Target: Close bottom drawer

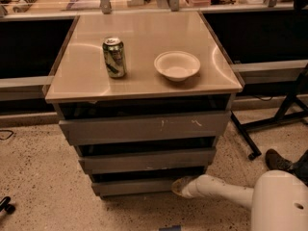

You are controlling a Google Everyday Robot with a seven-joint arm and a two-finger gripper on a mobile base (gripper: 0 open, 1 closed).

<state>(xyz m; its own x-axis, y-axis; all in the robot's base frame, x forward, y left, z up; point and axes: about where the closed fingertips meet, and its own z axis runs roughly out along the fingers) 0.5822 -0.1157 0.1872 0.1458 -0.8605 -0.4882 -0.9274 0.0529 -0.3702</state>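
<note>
Reaching low along the floor, the arm sets its gripper (180, 186) at the bottom drawer (137, 187); grip state unclear.

Single view, high, looking down and forward at cabinet (144, 32) front, fairly near; my gripper (180, 186) low, at bottom drawer (134, 187) right end.

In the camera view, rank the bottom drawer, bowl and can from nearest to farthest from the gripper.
The gripper is low down, right of centre.
1. Bottom drawer: lowest of the three, its right end beside the gripper.
2. Bowl: up on top, right side.
3. Can: up on top, left side.
</note>
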